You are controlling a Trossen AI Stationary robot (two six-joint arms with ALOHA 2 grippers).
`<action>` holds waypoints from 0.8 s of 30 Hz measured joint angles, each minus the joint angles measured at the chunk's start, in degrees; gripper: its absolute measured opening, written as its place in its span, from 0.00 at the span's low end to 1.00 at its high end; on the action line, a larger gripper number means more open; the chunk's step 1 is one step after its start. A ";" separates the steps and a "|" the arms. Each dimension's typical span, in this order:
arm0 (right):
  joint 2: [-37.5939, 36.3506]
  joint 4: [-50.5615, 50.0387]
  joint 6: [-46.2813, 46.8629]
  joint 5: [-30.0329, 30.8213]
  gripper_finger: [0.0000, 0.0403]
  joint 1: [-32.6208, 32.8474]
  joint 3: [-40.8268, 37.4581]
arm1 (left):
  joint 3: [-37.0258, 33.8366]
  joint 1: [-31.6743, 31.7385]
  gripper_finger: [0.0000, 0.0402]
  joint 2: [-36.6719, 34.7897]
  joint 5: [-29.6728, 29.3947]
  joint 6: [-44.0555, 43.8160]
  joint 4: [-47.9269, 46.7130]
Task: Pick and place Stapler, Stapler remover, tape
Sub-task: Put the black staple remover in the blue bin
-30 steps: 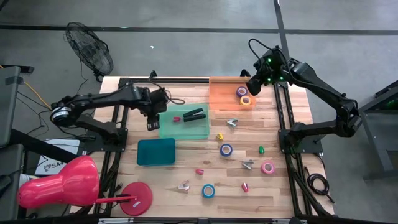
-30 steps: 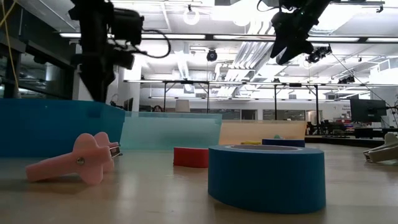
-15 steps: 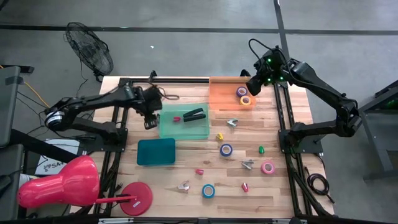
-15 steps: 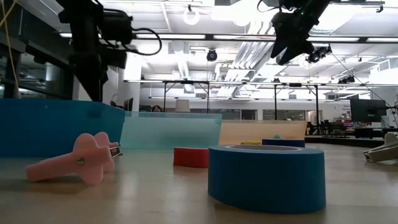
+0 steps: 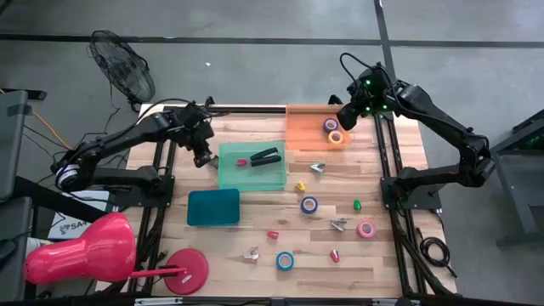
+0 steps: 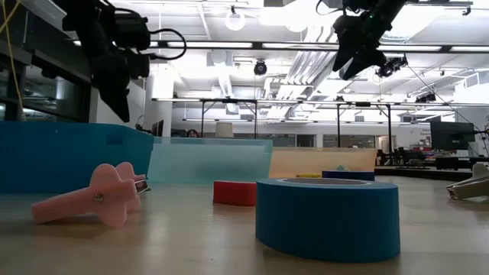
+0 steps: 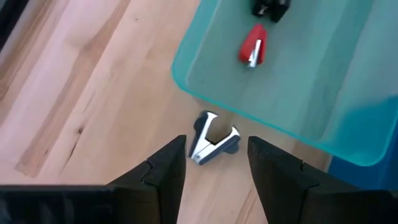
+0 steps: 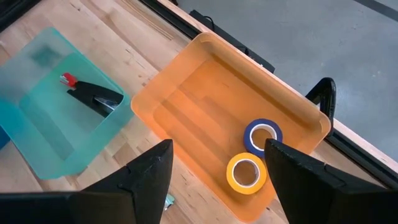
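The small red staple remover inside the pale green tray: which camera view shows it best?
The left wrist view: the small red staple remover appears large, lying in the pale green tray. The high view and right wrist view show only a red speck. The low view hides it.

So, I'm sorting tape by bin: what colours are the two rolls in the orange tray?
One blue tape roll, one yellow tape roll, clearest in the right wrist view.

Grey concrete floor [image 5: 255, 51], black fan [image 5: 123, 76], bright ceiling lights [image 6: 233, 21]
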 joint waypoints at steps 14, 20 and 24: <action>0.00 0.00 0.83 2.24 0.61 0.00 0.00 | 0.00 2.51 0.42 0.55 -9.82 -27.80 2.76; 0.00 0.49 0.83 2.25 0.61 0.00 0.00 | -0.79 2.51 0.42 0.83 -16.75 -50.88 0.87; 0.00 0.49 0.32 2.33 0.61 0.00 0.00 | -3.70 2.51 0.42 0.85 -16.53 -55.14 1.80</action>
